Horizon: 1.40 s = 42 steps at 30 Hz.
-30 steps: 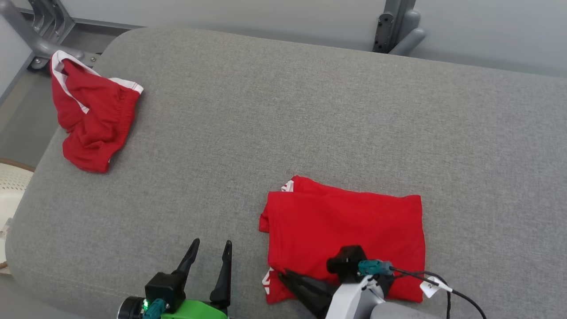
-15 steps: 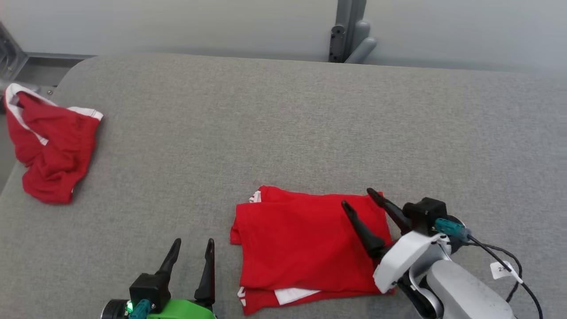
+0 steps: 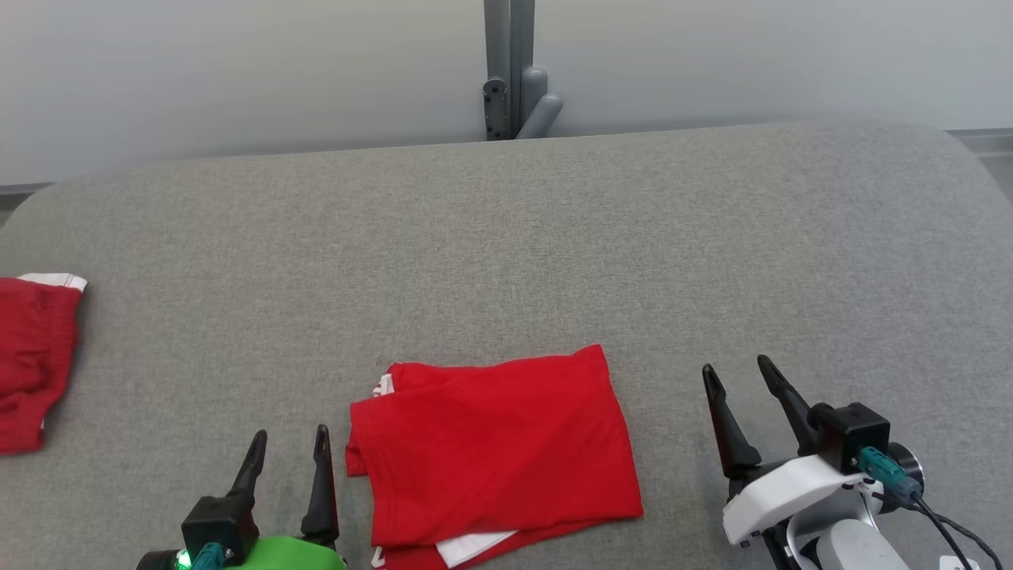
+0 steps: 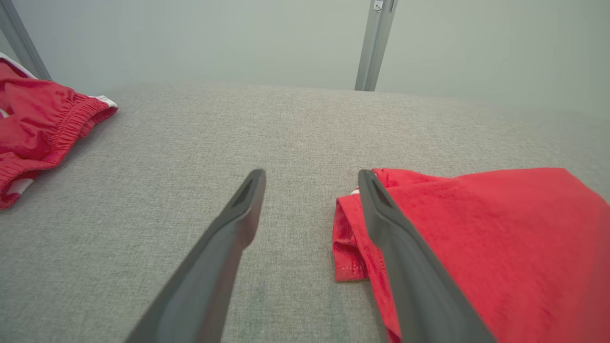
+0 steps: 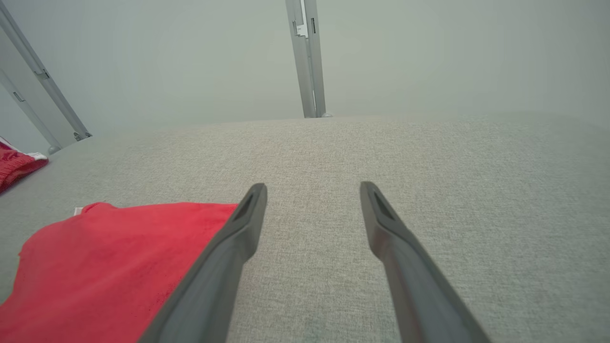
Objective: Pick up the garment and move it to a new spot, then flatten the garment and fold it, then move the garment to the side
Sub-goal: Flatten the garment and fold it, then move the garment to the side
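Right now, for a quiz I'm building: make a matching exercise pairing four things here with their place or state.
Things:
1 folded garment
2 crumpled shorts
3 right gripper
4 post

Places or states:
A at the left edge of the cushion
B upright behind the cushion
C flat, front middle
D open, holding nothing

Pairs: 1-C, 2-A, 3-D, 4-B

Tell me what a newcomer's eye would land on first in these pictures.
The bright folded red garment stands out first, lying near the front middle of the grey padded surface. The left gripper and right gripper flank it, jaws open and holding nothing. A second, crumpled red garment with white trim lies at the far left edge.
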Available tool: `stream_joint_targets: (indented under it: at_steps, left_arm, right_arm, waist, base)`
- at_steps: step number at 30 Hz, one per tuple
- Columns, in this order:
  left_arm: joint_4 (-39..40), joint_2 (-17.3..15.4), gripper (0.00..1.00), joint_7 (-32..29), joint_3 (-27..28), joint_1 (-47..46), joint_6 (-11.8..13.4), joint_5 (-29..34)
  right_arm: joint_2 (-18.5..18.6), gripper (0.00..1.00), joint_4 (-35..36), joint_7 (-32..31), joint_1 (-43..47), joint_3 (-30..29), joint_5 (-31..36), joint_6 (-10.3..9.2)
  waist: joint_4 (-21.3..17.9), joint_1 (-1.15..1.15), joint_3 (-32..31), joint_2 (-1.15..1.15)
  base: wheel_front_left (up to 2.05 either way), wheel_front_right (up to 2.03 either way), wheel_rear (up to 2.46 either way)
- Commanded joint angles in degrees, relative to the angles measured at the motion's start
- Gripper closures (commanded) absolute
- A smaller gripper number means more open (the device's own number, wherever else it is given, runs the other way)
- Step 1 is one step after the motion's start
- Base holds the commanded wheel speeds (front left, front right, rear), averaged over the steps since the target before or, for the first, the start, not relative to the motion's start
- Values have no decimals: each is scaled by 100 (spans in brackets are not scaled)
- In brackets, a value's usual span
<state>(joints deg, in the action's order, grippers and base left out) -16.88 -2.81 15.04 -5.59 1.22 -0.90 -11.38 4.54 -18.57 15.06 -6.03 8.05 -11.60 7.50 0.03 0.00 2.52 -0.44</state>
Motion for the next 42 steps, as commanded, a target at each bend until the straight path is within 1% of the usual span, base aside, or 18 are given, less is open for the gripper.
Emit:
stream_joint_targets:
  at_steps: [1, 6, 12, 16, 21, 24, 26, 28, 33, 35, 38, 39, 40, 41, 42]
  left_arm:
    - [22, -18, 0, 18, 37, 91, 32, 29]
    - [77, -16, 0, 18, 227, 165, 104, 77]
    - [119, -18, 0, 18, 317, 258, 134, 97]
    - [120, -18, 0, 18, 297, 286, 135, 94]
    - [134, -18, 0, 18, 183, 114, 99, 68]
    - [56, -18, 0, 18, 71, 25, 65, 24]
    - [12, -18, 0, 18, -4, -10, 36, 46]
    - [-31, -19, 0, 18, -56, -37, 5, 93]
    - [-57, -17, 0, 18, -43, -114, -3, 177]
    - [-59, -18, 0, 18, 7, -124, 33, 161]
    - [-35, -16, 0, 18, 31, -174, -3, 181]
    - [-23, -16, 0, 18, 40, -190, -7, 196]
    - [-5, -16, 0, 18, 38, -207, -13, 209]
    - [-5, -16, 0, 18, 38, -207, -13, 209]
    - [7, -16, 0, 18, 34, -215, -21, 212]
  right_arm:
    - [-11, 0, 44, 14, 79, -40, 59, -3]
    - [-122, 0, 173, 14, 307, -257, 131, -3]
    - [-146, 0, 159, 14, 393, -304, 83, -3]
    - [-149, 0, 162, 14, 376, -266, 121, -3]
    - [-153, 0, -34, 14, 164, 68, -111, -3]
    - [-151, 0, -409, 15, -76, 413, -279, -3]
    - [-152, 0, -765, 14, -274, 723, -554, -3]
    - [-145, 0, -992, 15, -532, 883, -780, -3]
    - [-147, 0, -1765, 15, -910, 997, -974, -3]
    - [-148, 0, -2153, 14, -1011, 1018, -1022, -3]
    - [-161, 0, -2480, 0, -1146, 1268, -1316, -2]
    - [-163, 4, -2533, -1, -1180, 1365, -1402, -2]
    - [-161, 95, -2578, -2, -1207, 1429, -1494, -2]
    - [-161, 95, -2578, -2, -1207, 1429, -1494, -2]
    - [-153, 100, -2608, -3, -1239, 1465, -1552, -3]
  waist:
    - [-135, 0, -93, 44]
    - [-212, 0, -136, 44]
    - [-196, 0, -151, 44]
    - [-121, 0, -122, 44]
    - [79, 0, 102, 44]
    - [235, 0, 237, 44]
    - [356, 0, 310, 44]
    - [480, 0, 363, 44]
    - [777, 0, 471, 44]
    - [863, 0, 495, 44]
    - [935, 0, 540, 44]
    - [939, 0, 552, 44]
    - [932, 0, 565, 44]
    - [932, 0, 565, 44]
    - [909, 0, 577, 44]
  base:
    - [0, 0, 0]
    - [0, 0, 0]
    - [0, 0, 0]
    - [0, 0, 0]
    - [0, 0, 0]
    - [0, 0, 0]
    - [0, 0, 0]
    - [0, 0, 0]
    - [0, 0, 0]
    - [0, 0, 0]
    - [0, 0, 0]
    - [0, 0, 0]
    - [0, 0, 0]
    - [0, 0, 0]
    - [0, 0, 0]
